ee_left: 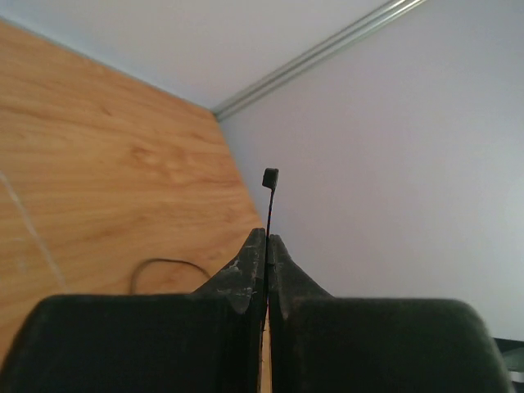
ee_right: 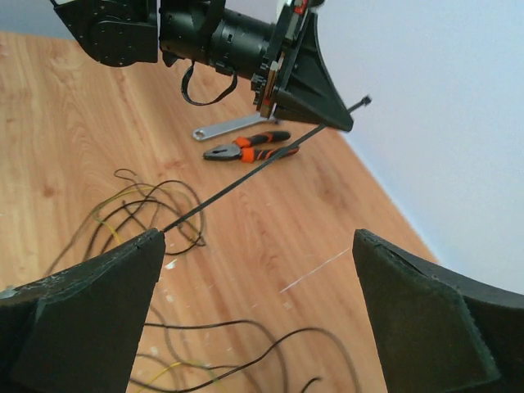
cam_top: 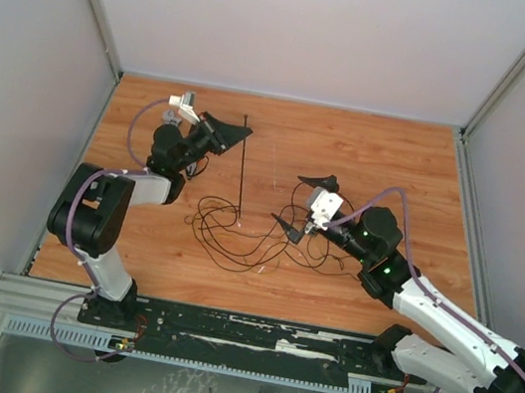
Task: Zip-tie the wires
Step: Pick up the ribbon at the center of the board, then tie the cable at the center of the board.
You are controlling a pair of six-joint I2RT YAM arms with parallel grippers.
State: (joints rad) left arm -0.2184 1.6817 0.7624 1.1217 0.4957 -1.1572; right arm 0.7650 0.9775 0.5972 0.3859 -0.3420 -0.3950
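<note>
Left claw [cam_top: 241, 133] clamped shut on the zip tie [cam_top: 243, 168] near its head. The strip slanted lengthwise down, tail tip reaching the wires [cam_top: 256, 236]. Beside the wires the right claw [cam_top: 287, 199] gaped wide, empty. Pliers [ee_right: 250, 150] and wrench [ee_right: 229, 127] lay beyond the wires on the bench [cam_top: 400, 159].

Wooden table [cam_top: 370, 154]: wires [cam_top: 235, 240] sprawled mid-surface; pliers [ee_right: 250, 150], wrench [ee_right: 229, 127] side by side near wall.
</note>
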